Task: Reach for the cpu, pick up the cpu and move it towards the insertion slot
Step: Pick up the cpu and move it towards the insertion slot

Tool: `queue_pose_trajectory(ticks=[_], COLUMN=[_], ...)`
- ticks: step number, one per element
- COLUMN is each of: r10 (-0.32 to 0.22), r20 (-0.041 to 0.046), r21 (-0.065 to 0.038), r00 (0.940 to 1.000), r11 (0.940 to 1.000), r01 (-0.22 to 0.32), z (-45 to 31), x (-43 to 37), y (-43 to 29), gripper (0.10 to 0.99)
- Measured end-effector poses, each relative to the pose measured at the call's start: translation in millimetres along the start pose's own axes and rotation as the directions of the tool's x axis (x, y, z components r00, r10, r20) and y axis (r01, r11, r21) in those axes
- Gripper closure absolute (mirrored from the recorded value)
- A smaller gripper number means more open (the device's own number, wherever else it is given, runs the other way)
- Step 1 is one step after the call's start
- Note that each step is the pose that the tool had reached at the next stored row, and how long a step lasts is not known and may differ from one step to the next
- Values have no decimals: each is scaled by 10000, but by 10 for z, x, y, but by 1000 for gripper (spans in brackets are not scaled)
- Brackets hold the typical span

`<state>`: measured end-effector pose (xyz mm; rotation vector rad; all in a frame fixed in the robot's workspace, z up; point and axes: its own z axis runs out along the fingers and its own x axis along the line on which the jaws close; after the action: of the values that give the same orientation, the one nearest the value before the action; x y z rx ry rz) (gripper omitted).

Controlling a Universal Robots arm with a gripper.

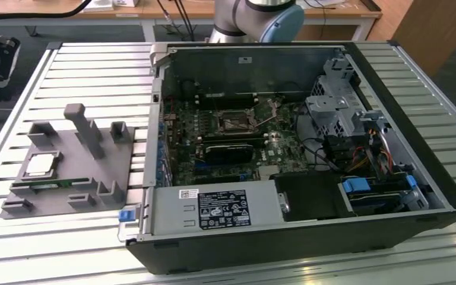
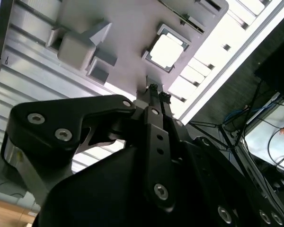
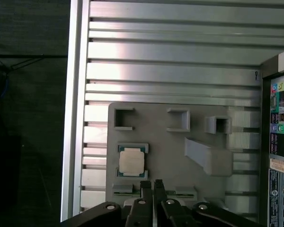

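The cpu (image 1: 42, 164) is a flat silvery square lying in a recess of the grey fixture (image 1: 101, 172), on the exterior view's left, outside the computer case. Both wrist views look down on the cpu (image 3: 131, 161) (image 2: 166, 49) from well above. My gripper (image 3: 152, 185) (image 2: 157, 90) hangs over the fixture (image 3: 165, 142), offset a little to one side of the cpu. Its fingertips are shut together with nothing between them. The insertion slot (image 1: 234, 123) is a square socket with a metal frame on the motherboard inside the open case.
A green memory stick (image 1: 50, 184) lies in the fixture beside the cpu, and a tall grey post (image 1: 84, 127) rises from it. Inside the case sit a black cooler block (image 1: 228, 151), a power supply (image 1: 212, 208) and a drive cage (image 1: 335, 113). The slatted table's edge (image 3: 75, 94) runs near the fixture.
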<state>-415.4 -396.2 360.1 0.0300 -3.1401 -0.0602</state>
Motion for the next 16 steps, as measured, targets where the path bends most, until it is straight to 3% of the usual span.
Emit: queue_pose_trajectory(ticks=[1,3,4,6,9,11,12,13,16], r10=[-1,-1,0,-1,0,2,3,2,4], r20=[0,-2,-4,0,-2,-35,-48,-64,-86], r21=[0,6,7,8,16,18,18,18,32], r00=[10000,10000,10000,10000,10000,10000,10000,10000,10000], r11=[10000,10000,10000,10000,10000,10000,10000,10000,10000], r01=[1,1,0,1,0,-2,-3,-2,-4], z=[5,12,16,28,51,83,102,120,167], x=[5,10,13,17,23,24,24,23,23], y=[0,-1,-1,-2,-3,-4,-4,-6,-9], gripper=[918,792,792,675,620,502,502,439,439])
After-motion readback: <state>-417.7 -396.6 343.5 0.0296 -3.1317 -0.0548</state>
